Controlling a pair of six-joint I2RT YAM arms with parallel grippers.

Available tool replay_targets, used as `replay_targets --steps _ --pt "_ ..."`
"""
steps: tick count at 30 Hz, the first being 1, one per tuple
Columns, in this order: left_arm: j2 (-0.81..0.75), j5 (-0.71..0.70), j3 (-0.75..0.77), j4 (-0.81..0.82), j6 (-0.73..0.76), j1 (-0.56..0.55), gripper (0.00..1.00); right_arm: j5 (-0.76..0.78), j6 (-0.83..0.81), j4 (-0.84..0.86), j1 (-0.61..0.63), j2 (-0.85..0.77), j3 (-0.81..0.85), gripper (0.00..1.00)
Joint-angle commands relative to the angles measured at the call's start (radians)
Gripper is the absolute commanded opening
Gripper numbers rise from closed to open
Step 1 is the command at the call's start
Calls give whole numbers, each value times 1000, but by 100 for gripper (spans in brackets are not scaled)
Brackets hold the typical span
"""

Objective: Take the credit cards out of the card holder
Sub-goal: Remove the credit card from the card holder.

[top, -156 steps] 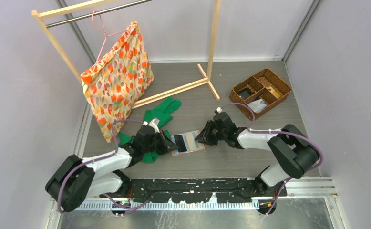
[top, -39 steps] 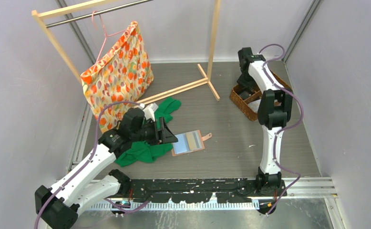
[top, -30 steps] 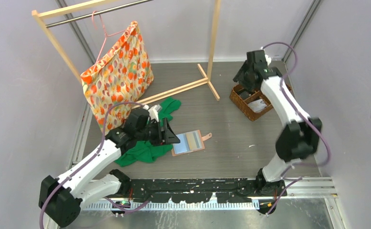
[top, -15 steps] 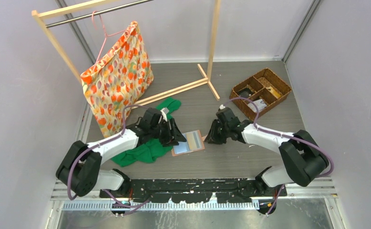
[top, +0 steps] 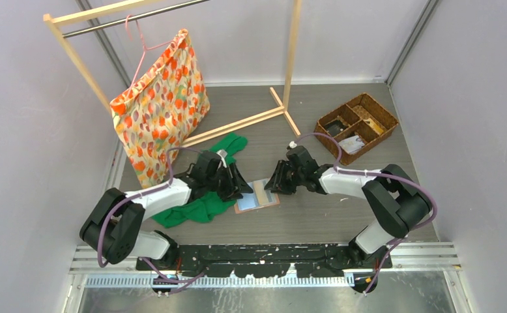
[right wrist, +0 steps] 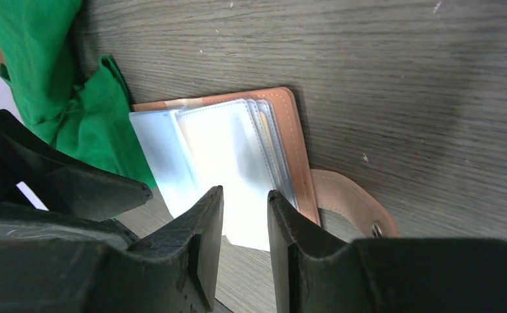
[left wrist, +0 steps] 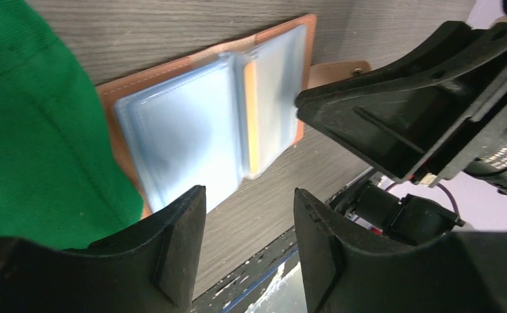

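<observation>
Lying between grippers point(top: 241, 189) point(top: 272, 184), maybe untouched: card holder point(top: 259, 195)

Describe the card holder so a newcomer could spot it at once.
On the grey table, in front of the wooden clothes rack, look between the left gripper and right gripper. The card holder lies open against the green cloth: salmon-pink cover, pale blue sleeves, snap tab.

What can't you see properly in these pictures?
- Left wrist view: the clear sleeves of the open salmon-pink leather card holder are blurred; no card is readable.
- Same view: the green cloth covers one corner.
- Right wrist view: the right tool blocks the sleeves' near edge.
- Top view: the brown wicker basket's contents are too small.
</observation>
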Motion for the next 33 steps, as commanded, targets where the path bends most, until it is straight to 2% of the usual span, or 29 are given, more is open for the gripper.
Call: replay_targets --steps 1,8,25,33 --pt "-24 -39 -25 -12 33 10 53 9 5 53 7 14 27 38" --pt "2 -50 -89 8 70 54 52 18 1 51 10 -1 10 41" --pt "116 6 -83 99 64 62 51 -28 92 179 103 60 -1 41" --pt "120 12 -78 92 79 64 51 133 6 11 96 -71 10 41"
